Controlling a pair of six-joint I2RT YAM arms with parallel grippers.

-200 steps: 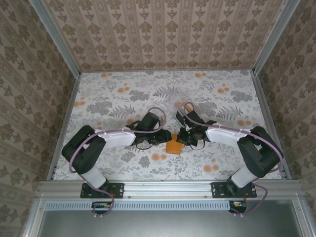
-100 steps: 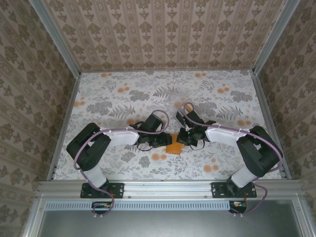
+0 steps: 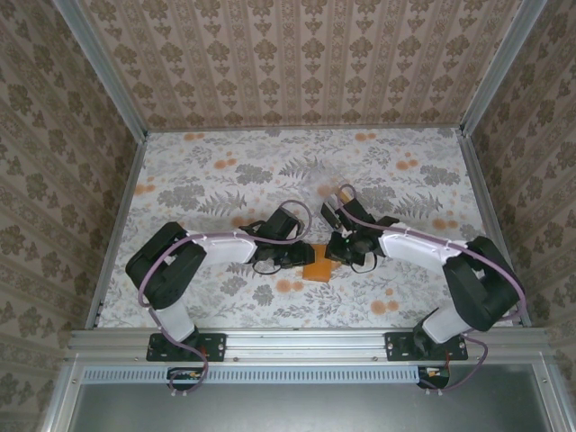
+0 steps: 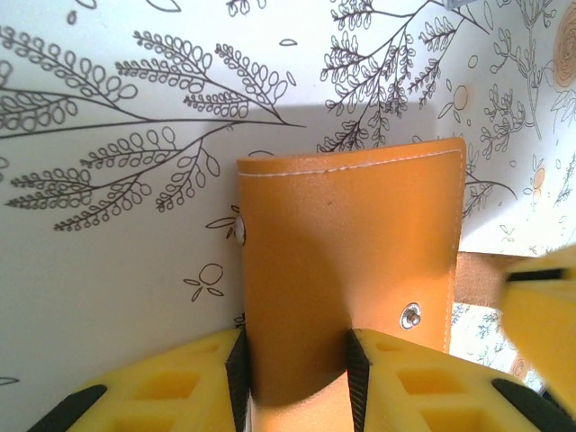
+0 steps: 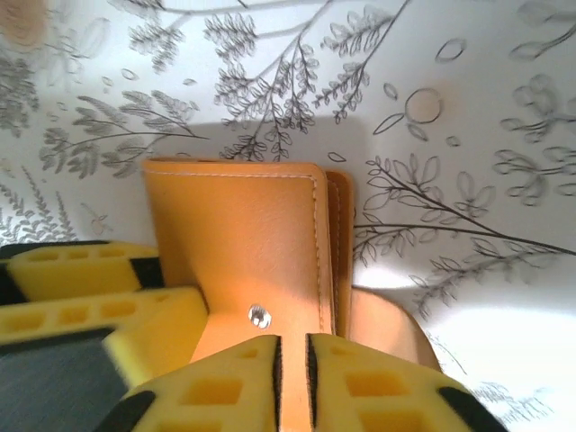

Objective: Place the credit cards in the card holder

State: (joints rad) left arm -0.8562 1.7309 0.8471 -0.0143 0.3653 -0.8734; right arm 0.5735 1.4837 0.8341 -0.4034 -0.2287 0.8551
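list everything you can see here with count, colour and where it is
orange fold-over card holder: one, orange with pale stitching, on the table's middle, between the two grippers
metal snap studs: two in the left wrist view, silver, on the holder
patterned tablecloth: one, white with grey leaves and orange flowers, over the table
wallpapered walls: three, beige floral, around the table
aluminium frame rail: one, silver, along the near edge
robot arms: two, black and white, reaching in from the near edge
left gripper: one, yellow foam fingers, either side of part of the holder, grip unclear
right gripper: one, yellow foam fingers, slightly open over the holder
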